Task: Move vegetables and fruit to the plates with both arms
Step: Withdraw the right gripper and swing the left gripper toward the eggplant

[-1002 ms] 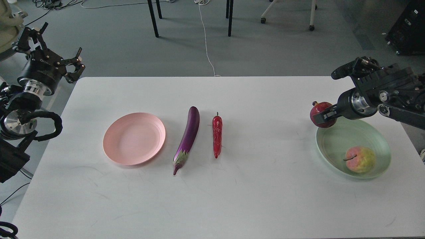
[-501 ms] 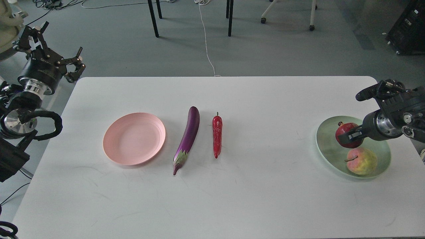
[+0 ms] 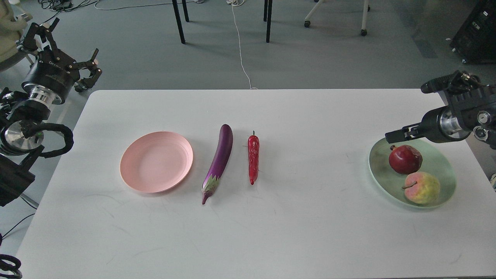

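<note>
The left gripper [image 3: 69,50] hangs off the table's left edge, fingers spread, empty. The pink plate [image 3: 156,161] is bare; eggplant [image 3: 219,161] and chili pepper [image 3: 253,157] lie beside it, untransferred. Pomegranate [image 3: 405,159] and apple-like fruit [image 3: 422,188] sit in the green plate [image 3: 387,178]. The right gripper [image 3: 399,135] hovers above, holding nothing; its opening cannot be determined.

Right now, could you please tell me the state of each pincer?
Left pincer: open, empty, off the table's left edge.
Right pincer: empty, above the green plate; open or shut cannot be told.
</note>
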